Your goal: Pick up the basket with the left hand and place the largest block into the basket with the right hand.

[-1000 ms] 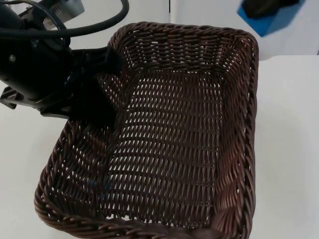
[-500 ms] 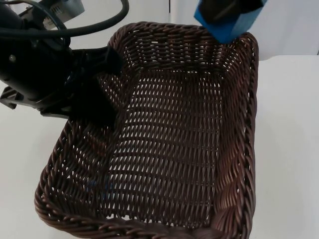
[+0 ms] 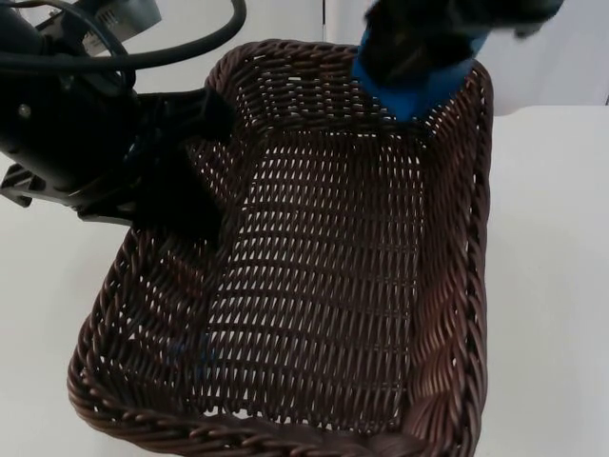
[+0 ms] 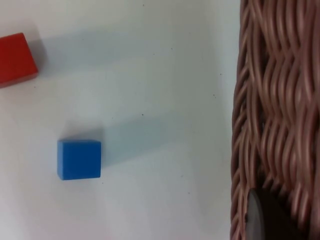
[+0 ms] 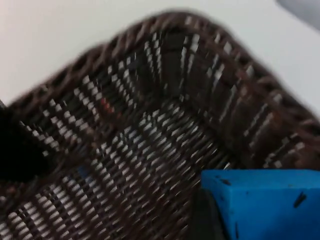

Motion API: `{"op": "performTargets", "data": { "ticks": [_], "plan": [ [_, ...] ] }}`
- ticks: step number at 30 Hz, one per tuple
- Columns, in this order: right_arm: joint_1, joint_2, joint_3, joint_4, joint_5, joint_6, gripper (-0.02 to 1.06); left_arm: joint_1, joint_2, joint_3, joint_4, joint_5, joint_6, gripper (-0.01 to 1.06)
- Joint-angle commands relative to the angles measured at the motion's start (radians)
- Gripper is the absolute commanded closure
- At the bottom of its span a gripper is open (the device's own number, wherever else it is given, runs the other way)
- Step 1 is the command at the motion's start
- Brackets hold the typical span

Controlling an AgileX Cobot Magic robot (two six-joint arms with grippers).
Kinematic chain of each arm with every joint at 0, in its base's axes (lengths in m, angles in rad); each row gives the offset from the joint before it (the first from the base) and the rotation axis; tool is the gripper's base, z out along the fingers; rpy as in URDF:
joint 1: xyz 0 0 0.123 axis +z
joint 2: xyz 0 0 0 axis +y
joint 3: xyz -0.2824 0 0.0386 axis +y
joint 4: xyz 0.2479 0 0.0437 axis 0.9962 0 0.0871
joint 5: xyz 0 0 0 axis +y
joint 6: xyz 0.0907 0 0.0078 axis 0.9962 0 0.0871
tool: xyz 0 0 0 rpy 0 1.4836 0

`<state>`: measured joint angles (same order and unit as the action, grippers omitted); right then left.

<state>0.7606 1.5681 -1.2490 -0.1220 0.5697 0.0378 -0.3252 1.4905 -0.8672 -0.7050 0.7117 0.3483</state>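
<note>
Left gripper clamps the wicker basket by its left rim, held above the table. Right gripper grips the large blue block over the basket's far end.

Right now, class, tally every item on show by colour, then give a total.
Blue blocks: 2, the large blue block held by the right hand, and the small blue block on the table.
Red block: 1
Brown basket: 1
Total: 4
</note>
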Motion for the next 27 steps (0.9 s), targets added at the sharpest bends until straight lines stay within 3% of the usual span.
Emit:
{"op": "performTargets", "data": {
  "ticks": [1, 7, 11, 14, 15, 20, 25, 27],
  "plan": [
    [0.005, 0.028, 0.003, 0.017, -0.030, -0.005, 1.05, 0.000, -0.014, 0.001, -0.018, -0.010, -0.002, 1.05],
    [0.005, 0.093, 0.003, 0.023, -0.055, -0.005, 1.04, 0.000, -0.014, 0.001, -0.018, -0.010, -0.002, 1.05],
    [0.005, 0.114, 0.003, 0.023, -0.052, -0.005, 0.95, 0.000, -0.014, 0.001, -0.018, -0.010, -0.002, 1.05],
    [0.005, 0.115, 0.003, 0.021, -0.049, -0.005, 0.76, 0.000, -0.014, 0.001, -0.018, -0.010, -0.002, 1.05],
    [0.005, 0.115, 0.003, 0.021, -0.049, -0.005, 0.76, 0.000, -0.014, 0.001, -0.018, -0.010, -0.002, 1.05],
    [0.005, 0.115, 0.003, 0.019, -0.047, -0.005, 0.48, 0.000, -0.014, 0.001, -0.018, -0.010, -0.002, 1.05],
    [0.005, 0.113, 0.003, 0.019, -0.047, -0.005, 0.34, 0.000, -0.014, 0.001, -0.018, -0.010, -0.002, 1.05],
    [0.005, 0.113, 0.003, 0.019, -0.047, -0.005, 0.33, 0.000, -0.014, 0.001, -0.018, -0.010, -0.002, 1.05]
  ]
}}
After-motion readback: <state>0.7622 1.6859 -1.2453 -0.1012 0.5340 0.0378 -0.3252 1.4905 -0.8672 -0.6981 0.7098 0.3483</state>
